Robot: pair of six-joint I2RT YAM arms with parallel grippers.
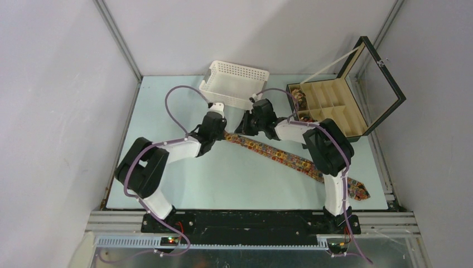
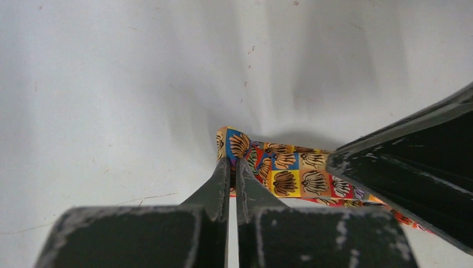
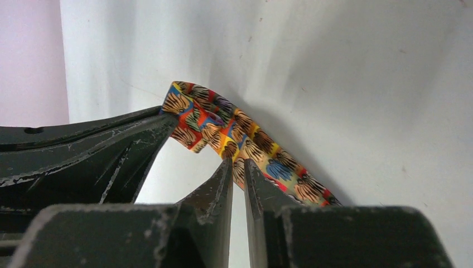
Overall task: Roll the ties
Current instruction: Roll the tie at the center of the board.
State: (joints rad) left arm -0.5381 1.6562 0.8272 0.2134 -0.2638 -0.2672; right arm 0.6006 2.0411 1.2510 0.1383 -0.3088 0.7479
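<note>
Overhead view of two robot arms reaching inward over a pale table (image 1: 223, 178). A long patterned necktie (image 1: 290, 159), with orange, red, yellow and blue squares bearing dark shell-like motifs, lies flat in a diagonal across the table. Its wide pointed end is at the near right edge by the right arm's base. Its narrow end is at the centre, where both grippers meet.

The left gripper (image 2: 233, 162) has its jaws pressed almost together, pinching the tie's narrow tip, which is lifted and folded back on itself. The right gripper (image 3: 239, 164), just beside it, also has its jaws at a narrow gap, its fingertips just over the same tie a little farther along the strip.

Behind the grippers, a white perforated basket (image 1: 245, 71) sits tilted at the far edge. To its right stands a black compartmented box (image 1: 334, 109) with its lid raised. A small coiled tie (image 1: 301, 97) sits in its far left compartment.
</note>
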